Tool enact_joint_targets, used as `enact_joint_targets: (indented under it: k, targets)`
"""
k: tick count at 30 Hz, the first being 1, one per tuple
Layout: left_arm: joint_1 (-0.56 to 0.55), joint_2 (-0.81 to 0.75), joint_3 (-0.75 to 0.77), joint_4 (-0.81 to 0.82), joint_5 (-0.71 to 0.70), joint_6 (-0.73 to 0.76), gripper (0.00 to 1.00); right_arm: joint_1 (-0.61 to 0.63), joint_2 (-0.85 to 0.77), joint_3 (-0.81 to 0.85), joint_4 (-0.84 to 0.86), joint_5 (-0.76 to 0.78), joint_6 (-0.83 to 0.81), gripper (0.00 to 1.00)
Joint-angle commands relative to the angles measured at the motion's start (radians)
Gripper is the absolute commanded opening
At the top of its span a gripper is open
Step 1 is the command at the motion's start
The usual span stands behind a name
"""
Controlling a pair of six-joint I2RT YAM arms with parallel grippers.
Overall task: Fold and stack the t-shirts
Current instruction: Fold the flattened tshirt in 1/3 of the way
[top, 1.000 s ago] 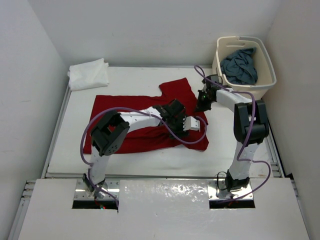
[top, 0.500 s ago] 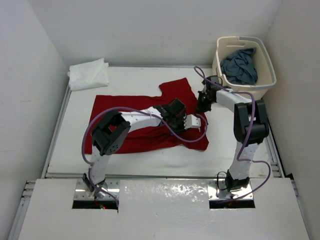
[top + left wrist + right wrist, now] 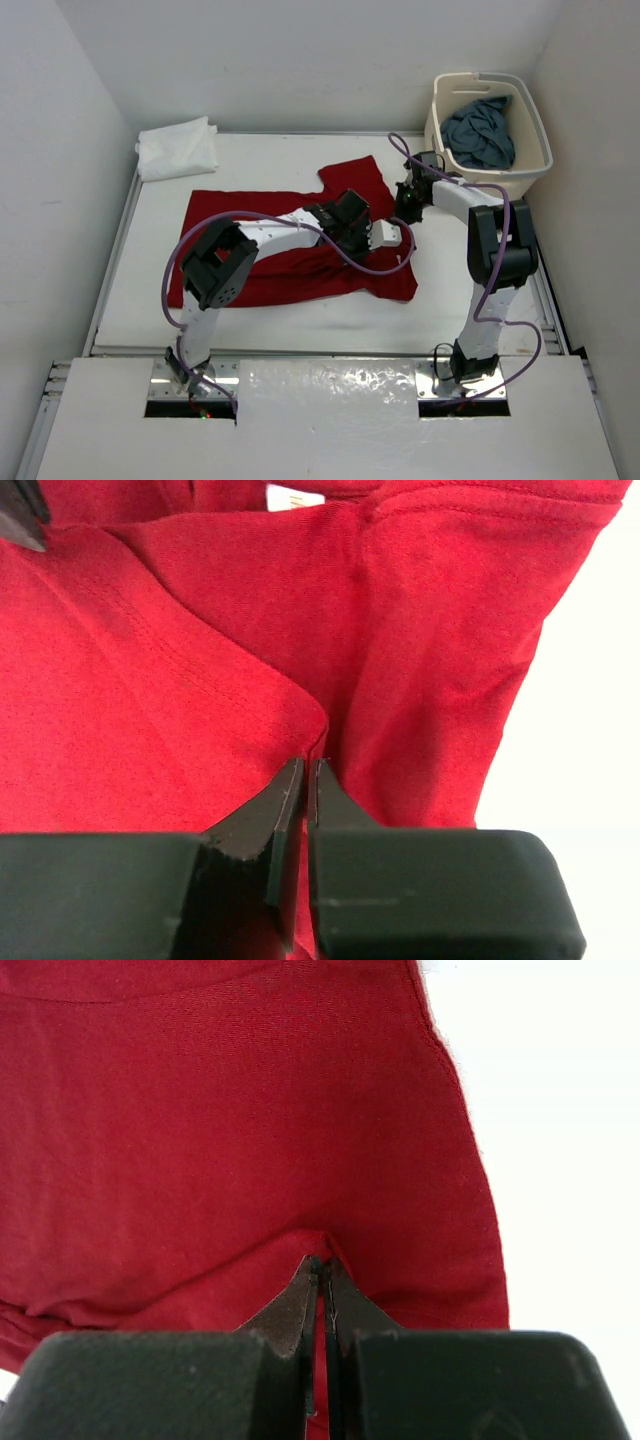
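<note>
Left gripper (image 3: 306, 780) and right gripper (image 3: 322, 1275) each clamp a thin ridge of the red shirt (image 3: 200, 1110). Either shallow bite could slip on lifting, skewing the fold.

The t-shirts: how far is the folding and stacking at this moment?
Done: the white t-shirt looks folded at the far left corner of the table. In hand: the red t-shirt lies spread out, and the left gripper and the right gripper are each shut on its cloth. Left: the blue-grey t-shirt lies crumpled in the basket; nothing is stacked yet.
</note>
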Motion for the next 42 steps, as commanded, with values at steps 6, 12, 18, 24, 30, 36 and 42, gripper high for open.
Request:
enact_joint_targets:
  k: [6, 12, 18, 24, 30, 36, 42]
  targets:
    - [0.014, -0.001, 0.012, 0.005, 0.016, -0.034, 0.0, 0.005, -0.034, 0.016, 0.016, -0.001, -0.006, 0.0]
    - [0.153, -0.018, 0.027, 0.06, -0.021, -0.215, 0.0, 0.005, -0.034, 0.058, 0.014, 0.018, 0.006, 0.0]
    - [0.2, -0.025, -0.003, 0.071, 0.019, -0.244, 0.0, 0.008, 0.006, 0.102, 0.01, 0.045, 0.03, 0.0]
    - [0.209, 0.01, -0.006, 0.065, -0.024, -0.296, 0.0, 0.011, 0.03, 0.128, 0.002, 0.061, 0.032, 0.0]
    - [0.219, 0.018, 0.006, 0.097, -0.156, -0.356, 0.0, 0.011, 0.056, 0.174, -0.033, 0.079, 0.018, 0.1]
    - [0.224, 0.022, 0.021, 0.082, -0.279, -0.398, 0.2, 0.013, 0.032, 0.236, -0.117, 0.113, -0.103, 0.5]
    - [0.249, -0.04, 0.033, 0.053, -0.31, -0.395, 0.36, 0.011, -0.092, 0.259, -0.257, 0.197, -0.2, 0.72]
